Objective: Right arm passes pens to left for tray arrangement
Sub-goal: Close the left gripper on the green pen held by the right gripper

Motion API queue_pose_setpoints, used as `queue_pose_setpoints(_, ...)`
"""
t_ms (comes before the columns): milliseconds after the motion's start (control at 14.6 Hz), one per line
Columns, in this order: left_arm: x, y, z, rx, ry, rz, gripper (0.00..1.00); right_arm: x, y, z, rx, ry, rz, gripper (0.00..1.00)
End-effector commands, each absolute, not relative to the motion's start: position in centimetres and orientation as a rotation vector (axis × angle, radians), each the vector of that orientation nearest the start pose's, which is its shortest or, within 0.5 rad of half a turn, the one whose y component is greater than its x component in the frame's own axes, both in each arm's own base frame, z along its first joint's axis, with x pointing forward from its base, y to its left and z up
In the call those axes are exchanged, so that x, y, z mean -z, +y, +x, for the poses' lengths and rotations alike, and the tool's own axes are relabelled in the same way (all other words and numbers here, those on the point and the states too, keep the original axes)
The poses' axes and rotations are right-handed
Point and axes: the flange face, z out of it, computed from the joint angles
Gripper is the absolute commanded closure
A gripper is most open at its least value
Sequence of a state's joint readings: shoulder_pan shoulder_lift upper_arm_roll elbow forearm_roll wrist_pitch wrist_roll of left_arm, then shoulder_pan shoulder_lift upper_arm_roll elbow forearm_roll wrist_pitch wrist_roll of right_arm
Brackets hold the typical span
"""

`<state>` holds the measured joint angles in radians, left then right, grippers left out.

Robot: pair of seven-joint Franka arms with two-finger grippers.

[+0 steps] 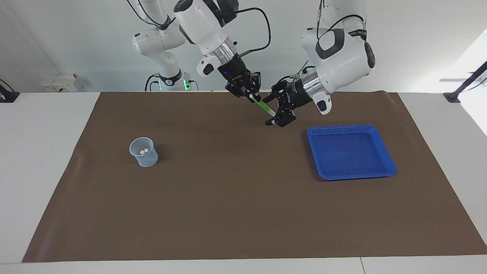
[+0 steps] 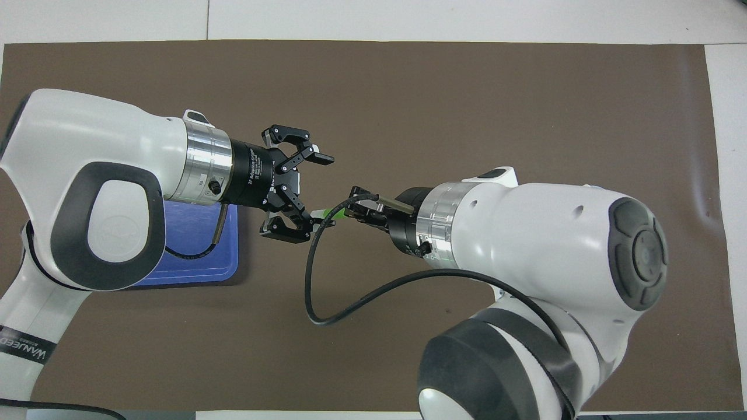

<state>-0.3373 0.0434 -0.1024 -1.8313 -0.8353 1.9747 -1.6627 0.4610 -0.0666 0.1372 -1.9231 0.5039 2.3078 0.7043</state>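
Over the brown mat midway between the arms, right pincer (image 1: 249,94) clamps the slim green marker pen (image 1: 262,106), pale tip poking between the wide-spread fingers of left pincer (image 1: 274,110). Left should close squarely on the free end before right lets go. Shallow bright blue plastic tray (image 1: 384,152) sits bare toward the left arm's end of the table.

Readable markings

We read "2F Adaptive Gripper" on the left gripper's black wrist collar (image 2: 255,175) at centre left of the overhead view, and "WANJEED", uncertainly, on the left arm's dark band (image 2: 23,349) at lower left.
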Motion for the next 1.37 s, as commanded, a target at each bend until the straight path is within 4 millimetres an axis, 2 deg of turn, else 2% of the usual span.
queue_pose_setpoints(0,-53.1,-29.4,50.3,-1.191,-2.301,-2.481,0.05,-56.7,33.4,45.8,0.133,0.459,-2.463,1.0)
queue_pose_setpoints(411,-53.1,-28.7,49.1,-1.239,-2.139,-2.522,0.07,-56.6,33.4,45.8,0.137,0.442,-2.468,1.0)
queue_pose_setpoints(753,-53.3,-28.4,48.0,-1.227,-2.124,-2.549,0.15,-56.7,33.3,45.9,0.139,0.445,-2.467,1.0)
queue_pose_setpoints(1163,-52.0,-28.0,47.4,-1.178,-2.157,-2.576,0.21,-56.5,33.3,46.0,0.14,0.44,-2.47,1.0)
queue_pose_setpoints(1300,-51.9,-28.1,47.4,-1.177,-2.158,-2.574,0.27,-56.5,33.3,46.0,0.14,0.44,-2.47,1.0)
